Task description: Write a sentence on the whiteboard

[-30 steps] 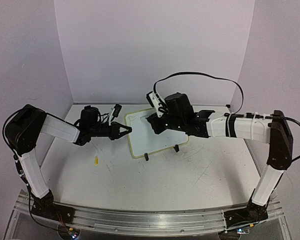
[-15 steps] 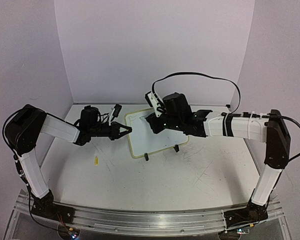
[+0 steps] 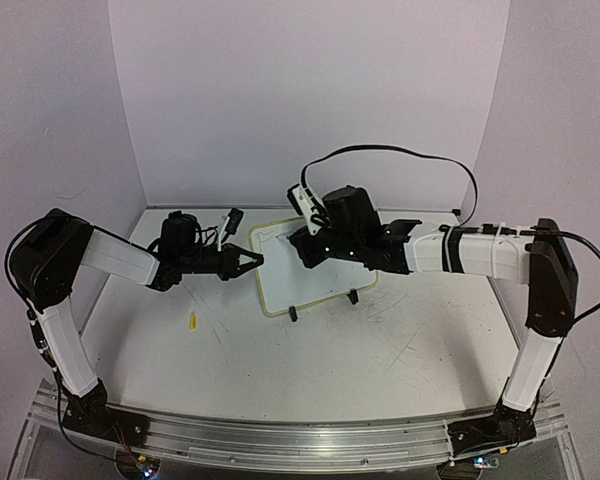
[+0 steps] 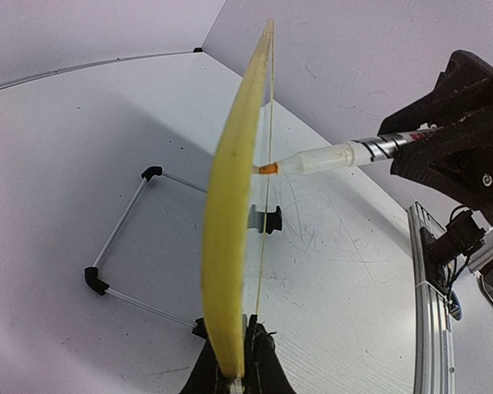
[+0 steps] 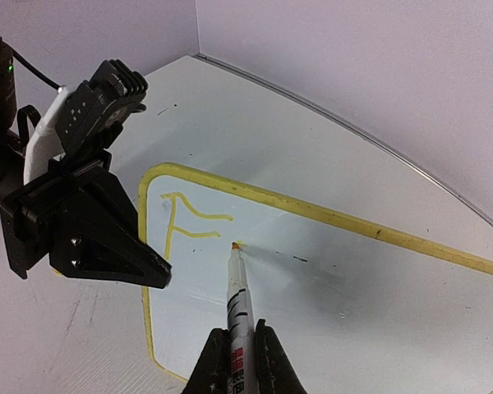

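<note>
The right gripper point(image 5: 238, 365) had edged left over the whiteboard point(image 5: 337, 287), clamping an orange-tipped marker point(image 5: 239, 305) apparently touching it, while the left gripper point(image 4: 232, 376) pinched its rim.

The right wrist view cuts off the whiteboard point(image 5: 312, 279) at right and bottom; the marker point(image 5: 239, 308) has blurred print. The left wrist view shows the board edge-on, face hidden. From above, the yellow strokes point(image 5: 170, 226) are too small to read and the right arm point(image 3: 470, 252) covers part of the marker.
</note>
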### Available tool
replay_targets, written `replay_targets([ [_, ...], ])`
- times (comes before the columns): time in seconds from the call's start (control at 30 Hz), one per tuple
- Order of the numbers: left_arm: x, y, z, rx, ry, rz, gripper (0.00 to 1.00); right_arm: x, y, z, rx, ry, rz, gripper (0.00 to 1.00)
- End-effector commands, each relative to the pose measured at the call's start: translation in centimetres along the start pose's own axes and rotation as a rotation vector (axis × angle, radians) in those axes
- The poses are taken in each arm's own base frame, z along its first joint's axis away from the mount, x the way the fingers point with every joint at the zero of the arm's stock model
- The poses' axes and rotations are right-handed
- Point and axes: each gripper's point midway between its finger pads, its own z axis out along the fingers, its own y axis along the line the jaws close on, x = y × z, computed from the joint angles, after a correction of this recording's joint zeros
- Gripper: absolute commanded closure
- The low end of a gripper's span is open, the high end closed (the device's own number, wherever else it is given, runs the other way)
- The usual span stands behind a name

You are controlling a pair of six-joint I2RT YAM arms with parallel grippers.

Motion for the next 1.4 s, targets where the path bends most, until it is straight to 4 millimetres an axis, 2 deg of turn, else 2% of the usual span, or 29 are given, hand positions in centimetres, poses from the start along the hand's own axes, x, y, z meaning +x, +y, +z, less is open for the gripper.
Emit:
replay_targets([
  [0.0,-0.6,1.8,-0.4,-0.104,0.001,0.042,1.00,-1.1,0.1,0.4,-0.014,-0.024,0.027,1.00],
  [0.43,-0.6,1.8,-0.3,-0.104,0.002,0.043,1.00,0.4,0.9,0.5,-0.051,0.015,0.034,1.00],
  [0.77,-0.6,1.8,-0.3,-0.104,0.003,0.042,1.00,1.1,0.5,0.4,-0.033,0.036,0.030,1.00],
  [1.13,-0.4,1.8,-0.3,-0.105,0.007,0.041,1.00,0.8,0.3,0.2,-0.021,0.028,0.017,1.00],
  [1.37,-0.4,1.9,-0.3,-0.108,0.006,0.040,1.00,1.9,0.5,0.4,-0.032,0.069,0.010,1.00],
])
